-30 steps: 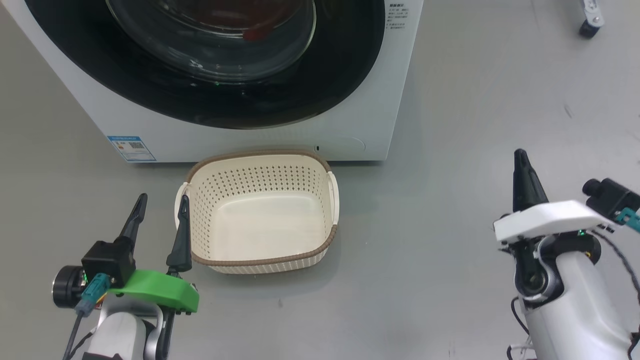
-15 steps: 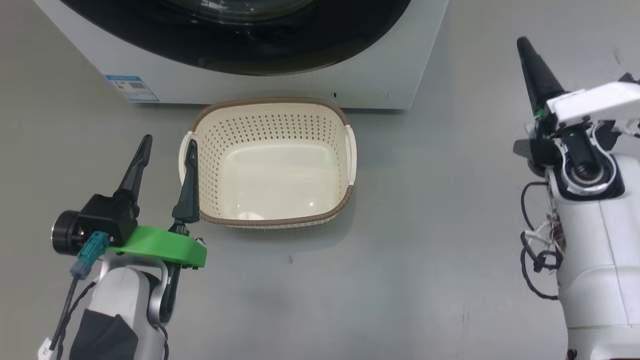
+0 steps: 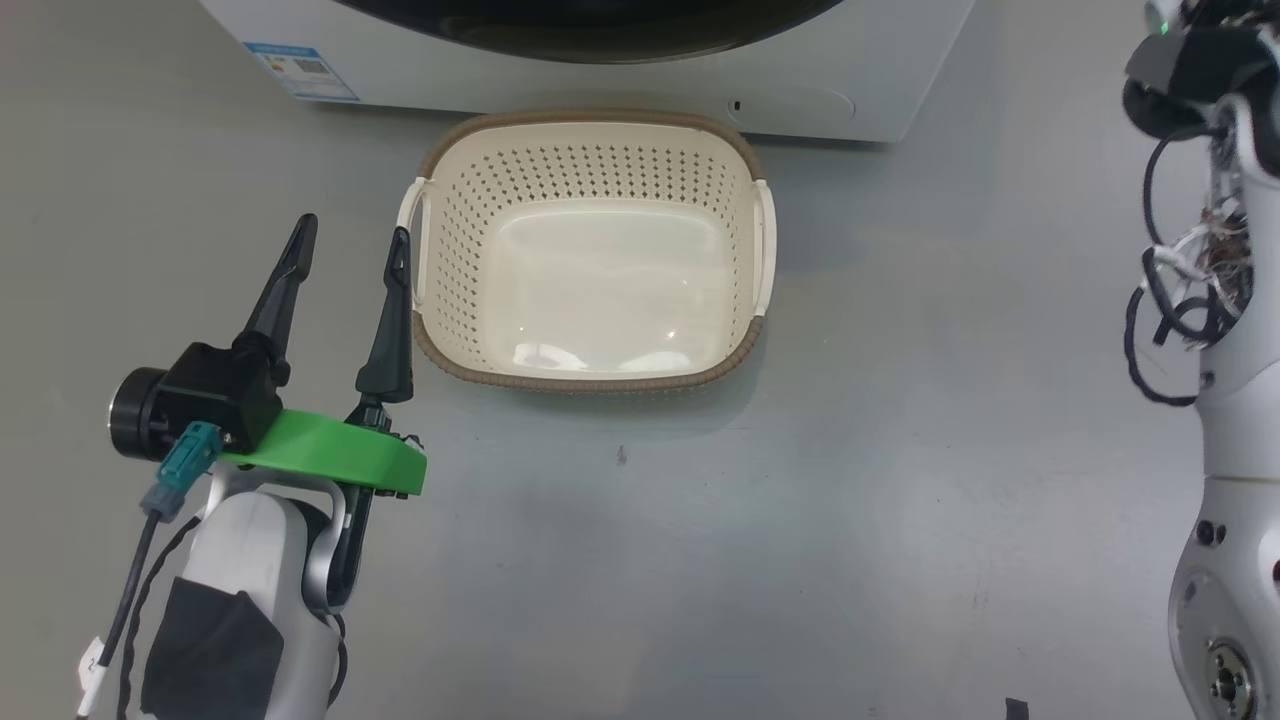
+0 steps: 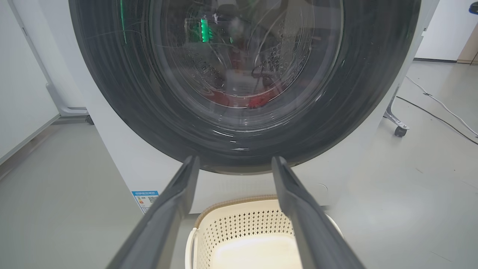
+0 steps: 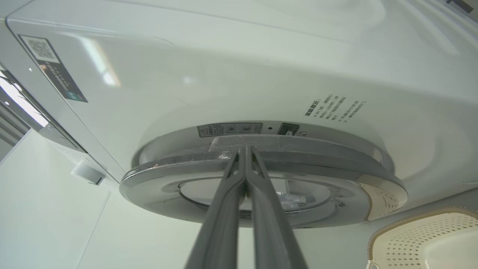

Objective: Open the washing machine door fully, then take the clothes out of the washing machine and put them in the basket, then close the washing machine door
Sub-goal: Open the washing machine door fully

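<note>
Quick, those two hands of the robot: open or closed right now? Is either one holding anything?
Left gripper: open, holding nothing.
Right gripper: closed, holding nothing, pointing at the washing machine door edge.

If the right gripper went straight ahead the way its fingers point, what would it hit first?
The washing machine door: the right gripper, fingers shut, aims at the edge of its rim, tips very near it. I cannot tell whether they already touch.
</note>
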